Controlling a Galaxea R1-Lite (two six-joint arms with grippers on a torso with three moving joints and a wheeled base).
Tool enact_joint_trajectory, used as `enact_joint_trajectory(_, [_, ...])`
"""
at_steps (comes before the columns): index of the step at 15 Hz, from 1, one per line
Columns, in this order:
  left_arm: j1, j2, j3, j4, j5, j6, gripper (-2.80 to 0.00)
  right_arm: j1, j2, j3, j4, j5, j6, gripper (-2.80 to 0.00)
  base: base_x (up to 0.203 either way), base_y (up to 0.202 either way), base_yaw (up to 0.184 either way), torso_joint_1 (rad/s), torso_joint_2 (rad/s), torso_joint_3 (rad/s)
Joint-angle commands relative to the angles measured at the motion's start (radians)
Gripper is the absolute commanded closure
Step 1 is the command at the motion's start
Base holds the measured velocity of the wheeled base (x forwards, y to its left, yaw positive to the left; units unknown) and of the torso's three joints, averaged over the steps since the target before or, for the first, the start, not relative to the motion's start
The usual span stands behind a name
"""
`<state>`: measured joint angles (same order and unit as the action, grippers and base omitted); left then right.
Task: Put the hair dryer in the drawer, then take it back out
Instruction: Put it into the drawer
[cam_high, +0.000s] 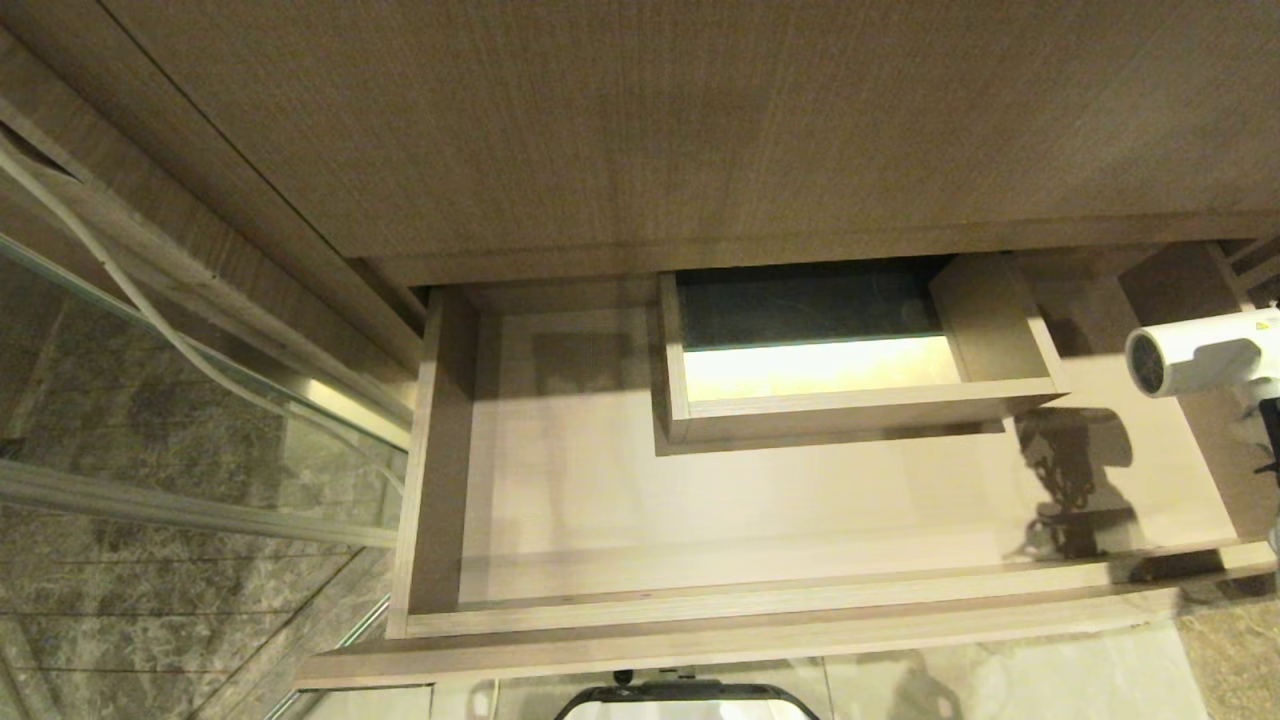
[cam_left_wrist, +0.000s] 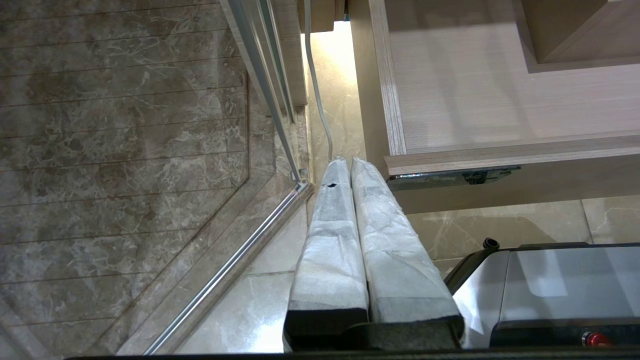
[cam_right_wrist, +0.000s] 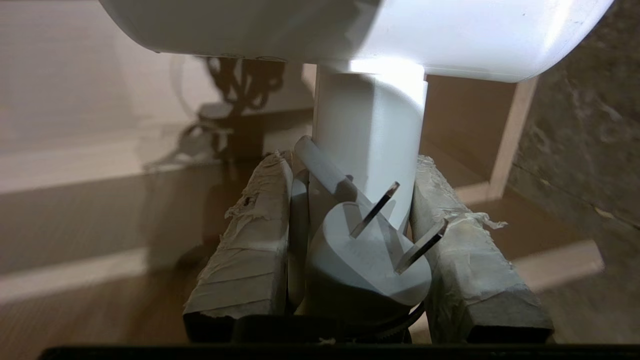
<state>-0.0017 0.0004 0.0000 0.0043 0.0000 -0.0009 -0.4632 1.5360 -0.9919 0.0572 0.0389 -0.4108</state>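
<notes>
The right gripper (cam_right_wrist: 350, 200) clamps the handle of the white hair dryer (cam_high: 1200, 350), holding it above the right end of the open drawer (cam_high: 760, 500), grille facing left. The left gripper (cam_left_wrist: 350, 175), fingers pressed together, hangs beside the drawer's left front corner.

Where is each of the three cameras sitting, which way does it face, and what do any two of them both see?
Head view: high, looking down into the open drawer; the hair dryer enters at right.
Left wrist view: behind the left gripper, its fingers together, by the drawer's corner, above the floor.
Right wrist view: behind the right gripper, clamping the hair dryer's handle, plug in front.
Shared: head and right wrist views both show the dryer and drawer.
</notes>
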Motion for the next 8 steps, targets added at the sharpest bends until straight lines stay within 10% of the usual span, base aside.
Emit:
enact_joint_trajectory(1, [0.000, 0.000, 0.002, 0.000, 0.000, -0.001, 0.00, -0.002, 0.175, -0.006, -0.091, 0.001, -0.001, 0.00, 0.000, 0.000, 0.000, 0.000, 0.00, 0.000])
enact_joint_trajectory(8, [0.000, 0.000, 0.000, 0.000, 0.000, -0.001, 0.00, -0.002, 0.527, -0.122, -0.410, 0.000, 0.000, 0.00, 0.000, 0.000, 0.000, 0.000, 0.00, 0.000])
